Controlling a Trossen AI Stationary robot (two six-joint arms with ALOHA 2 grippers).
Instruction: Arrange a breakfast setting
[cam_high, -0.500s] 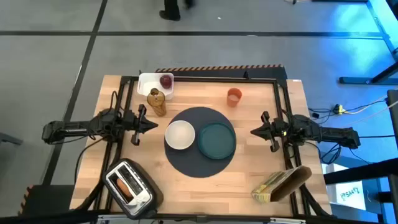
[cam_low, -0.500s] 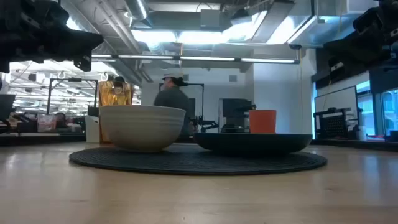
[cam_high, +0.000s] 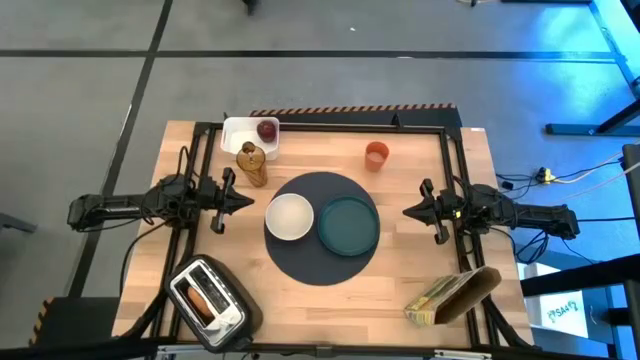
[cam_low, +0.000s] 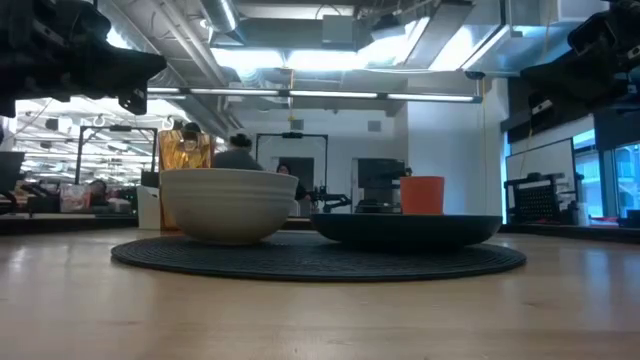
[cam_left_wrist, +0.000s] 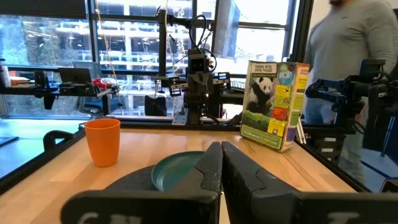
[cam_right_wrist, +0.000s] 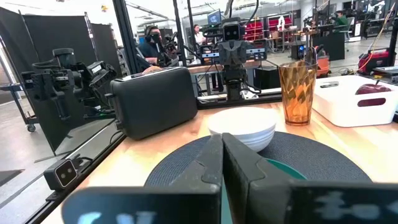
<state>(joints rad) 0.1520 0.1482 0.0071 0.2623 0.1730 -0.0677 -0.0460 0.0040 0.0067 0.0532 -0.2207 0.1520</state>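
The left gripper (cam_high: 243, 202) is seen with its fingers pressed together, and nothing is held between them. It is placed at 9 o'clock of the round dark-grey mat (cam_high: 322, 262), pointing toward the mat. The right gripper (cam_high: 410, 211) is also closed on nothing (its two fingers touch along their whole length in the right wrist view) and is placed at 3 o'clock of the mat.

On the mat two things are set side by side: the white bowl (cam_high: 289, 217) on the 9 o'clock side and the teal plate (cam_high: 348, 224) on the 3 o'clock side, just beside each other. The small orange cup (cam_high: 376, 155) is found on the bare table at about 1 o'clock from the mat. At 11 o'clock an amber glass (cam_high: 252, 163) is standing, and behind it a white tray (cam_high: 238, 134) with the red fruit (cam_high: 267, 129) inside. The silver toaster (cam_high: 207, 300) is located at 7 o'clock, and the cereal box (cam_high: 452, 295) is standing at 5 o'clock.
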